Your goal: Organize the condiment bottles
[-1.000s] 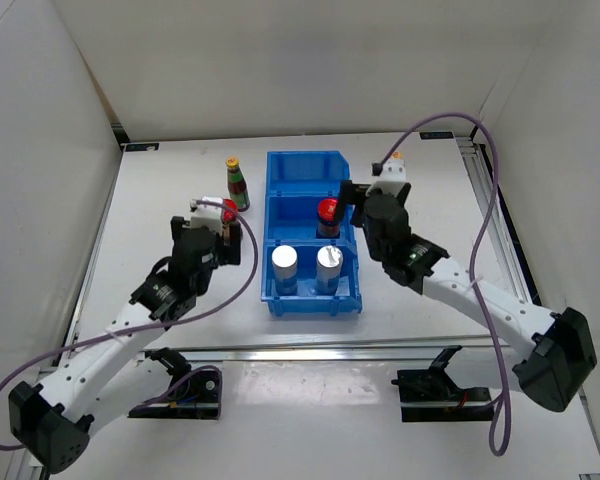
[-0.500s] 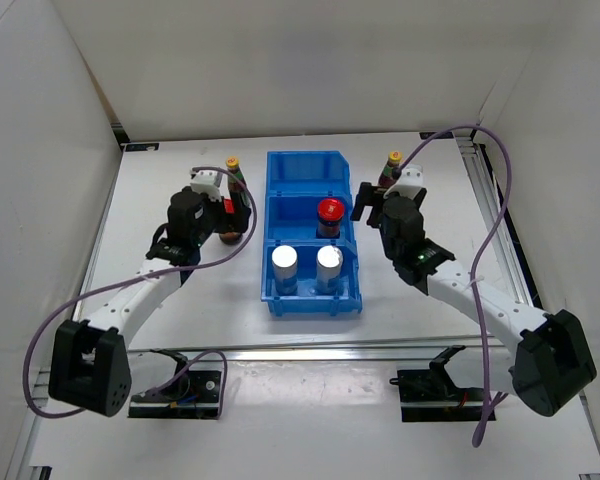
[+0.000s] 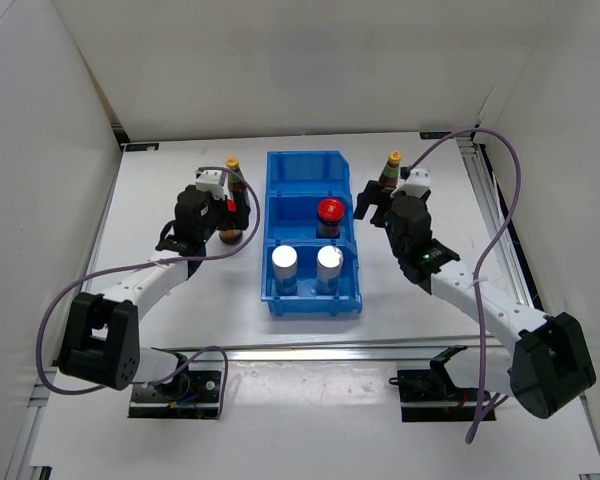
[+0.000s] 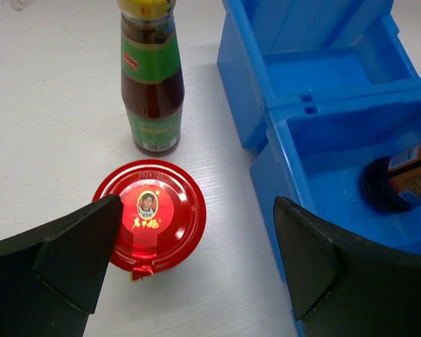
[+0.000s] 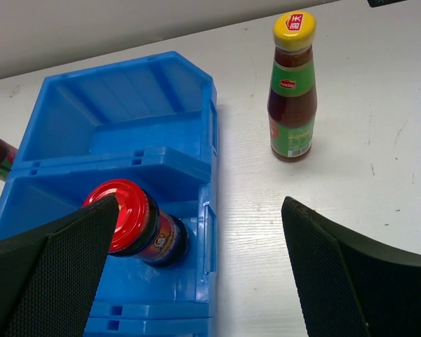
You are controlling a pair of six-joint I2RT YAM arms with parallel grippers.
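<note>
The blue plastic bin with three compartments stands in the middle of the white bench. Its near compartment holds two white bottles with silver caps; its middle compartment holds one dark glass jar with a red lid.

The other dark jar with a red lid stands on the bench just beside the left wall of the bin. The left tool hangs above it with fingers spread and empty. Behind this jar stands a slim dark bottle with yellow cap and green label. The second slim yellow-capped bottle stands near the far right part of the bench. The right tool is also spread and holds nothing.

The bottles look like glass: stiff, smooth, probably slippery and breakable. The slim ones seem easy to tip, so I would grip them low on the body. The jar is better taken across the lid or just under it.
</note>
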